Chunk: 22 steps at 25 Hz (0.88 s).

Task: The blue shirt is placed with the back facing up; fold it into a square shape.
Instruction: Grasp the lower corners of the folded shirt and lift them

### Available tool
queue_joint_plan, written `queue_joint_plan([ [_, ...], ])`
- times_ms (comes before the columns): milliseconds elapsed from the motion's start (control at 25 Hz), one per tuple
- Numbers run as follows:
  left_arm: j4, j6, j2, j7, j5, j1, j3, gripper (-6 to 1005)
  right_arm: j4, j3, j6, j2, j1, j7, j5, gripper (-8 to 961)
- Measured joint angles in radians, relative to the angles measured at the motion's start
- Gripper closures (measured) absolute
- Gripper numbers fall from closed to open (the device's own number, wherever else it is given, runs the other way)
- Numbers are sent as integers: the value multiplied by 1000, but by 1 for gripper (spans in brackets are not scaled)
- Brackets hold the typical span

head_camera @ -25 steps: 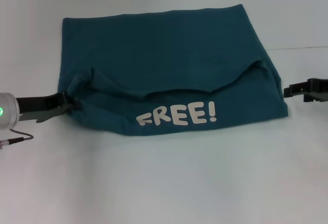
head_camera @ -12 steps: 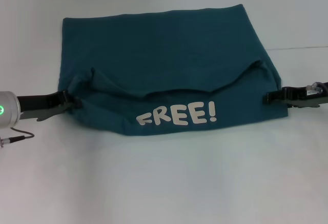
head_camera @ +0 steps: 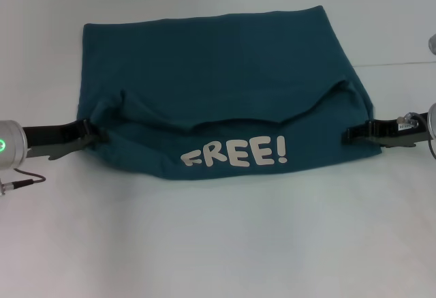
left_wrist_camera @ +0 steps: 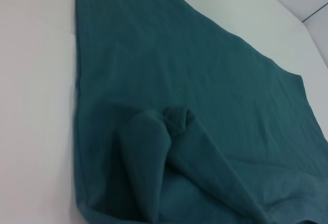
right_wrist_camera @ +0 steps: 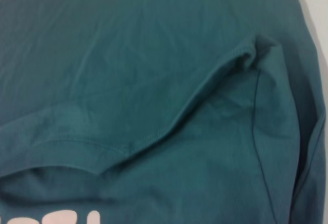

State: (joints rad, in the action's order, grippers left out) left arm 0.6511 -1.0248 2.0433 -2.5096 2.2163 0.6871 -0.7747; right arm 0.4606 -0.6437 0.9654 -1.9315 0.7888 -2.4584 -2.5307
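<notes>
The left claw [head_camera: 92, 136] is held up off the desk [head_camera: 218, 243], its tip touching the left side edge of the blue shirt [head_camera: 218, 73] where the cloth bunches into a small tuck. Whether it grips the fabric or only touches it cannot be told. Opposite it, the right claw [head_camera: 349, 135] reaches in from the other side, its dark tip over the shirt's right edge; how wide it stands cannot be told either.

Between the two claws the shirt lies partly folded: its near part is turned over onto the rest, with the white lettering "FREE!" [head_camera: 235, 155] facing up, and a curved hem running across from one claw to the other. Beyond both claws the plain panel spreads flat. A thin cable [head_camera: 24, 182] trails on the desk near the left arm.
</notes>
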Motion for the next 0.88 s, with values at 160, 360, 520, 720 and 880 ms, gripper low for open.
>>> queue_joint_plan([
  [160,-3,1,1,0,0,1,0,962,20,0,16,0,-5,-5,5,302],
  [360,-4,2,1,0,0,2,0,962,25,1,22,0,-7,-6,5,443],
  [520,-4,1,2,0,1,2,0,963,26,4,24,1,-9,-6,6,616],
  [720,-2,-10,2,1,1,-2,-1,963,45,3,61,4,-12,-6,6,800],
  [880,7,-73,-6,4,9,-5,-1,962,129,5,173,5,-35,-6,6,897],
])
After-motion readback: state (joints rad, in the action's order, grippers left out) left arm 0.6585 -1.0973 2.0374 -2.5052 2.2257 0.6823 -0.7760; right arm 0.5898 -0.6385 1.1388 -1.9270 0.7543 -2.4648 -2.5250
